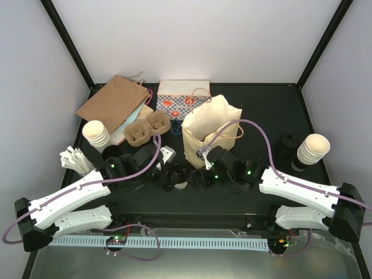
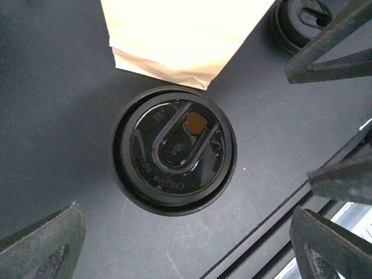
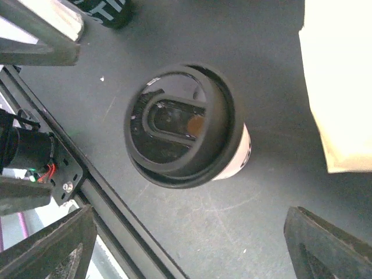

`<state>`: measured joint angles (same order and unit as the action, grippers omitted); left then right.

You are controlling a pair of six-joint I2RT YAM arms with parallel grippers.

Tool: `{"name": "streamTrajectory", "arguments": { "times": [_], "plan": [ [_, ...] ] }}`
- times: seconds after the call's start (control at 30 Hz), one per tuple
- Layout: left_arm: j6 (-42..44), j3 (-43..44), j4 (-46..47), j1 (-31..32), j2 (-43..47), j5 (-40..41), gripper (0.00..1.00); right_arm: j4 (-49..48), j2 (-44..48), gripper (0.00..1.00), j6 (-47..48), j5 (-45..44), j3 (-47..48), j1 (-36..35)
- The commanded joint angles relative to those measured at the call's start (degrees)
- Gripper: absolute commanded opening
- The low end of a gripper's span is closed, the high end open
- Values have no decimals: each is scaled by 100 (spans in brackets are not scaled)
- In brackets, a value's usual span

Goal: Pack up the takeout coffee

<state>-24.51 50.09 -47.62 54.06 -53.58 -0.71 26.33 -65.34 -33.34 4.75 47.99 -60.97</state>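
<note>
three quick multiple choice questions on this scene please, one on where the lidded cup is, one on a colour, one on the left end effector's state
1. Where is the lidded cup?
A) upright on the table, beside the cream paper bag
B) inside that bag
C) on a shelf

2. What colour is its lid?
A) white
B) black
C) red

3. How is the left end effector?
A) shut on the cup
B) shut on the bag
C) open, holding nothing

Answers:
1 A: the left wrist view shows it on the dark table by the bag's bottom edge.
2 B: the lid is black in both wrist views.
3 C: its fingers stand wide apart with nothing between them gripped.
</note>
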Motion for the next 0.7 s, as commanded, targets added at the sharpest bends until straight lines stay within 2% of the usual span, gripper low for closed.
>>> {"name": "streamTrajectory", "arguments": {
  "times": [0.0,0.2,0.47,0.67],
  "plan": [
    [21,276,-200,272,-134,436,99,-511,153,87,-454,512,-287,269],
    [62,304,-86,420,-423,330,99,-783,115,65,-625,904,-577,623],
    [30,391,28,427,-955,407,99,-1175,-48,50,-860,1039,-623,685],
    [-118,572,20,421,-1172,829,99,-1349,-295,39,-1001,1055,-668,686]
  ]
}}
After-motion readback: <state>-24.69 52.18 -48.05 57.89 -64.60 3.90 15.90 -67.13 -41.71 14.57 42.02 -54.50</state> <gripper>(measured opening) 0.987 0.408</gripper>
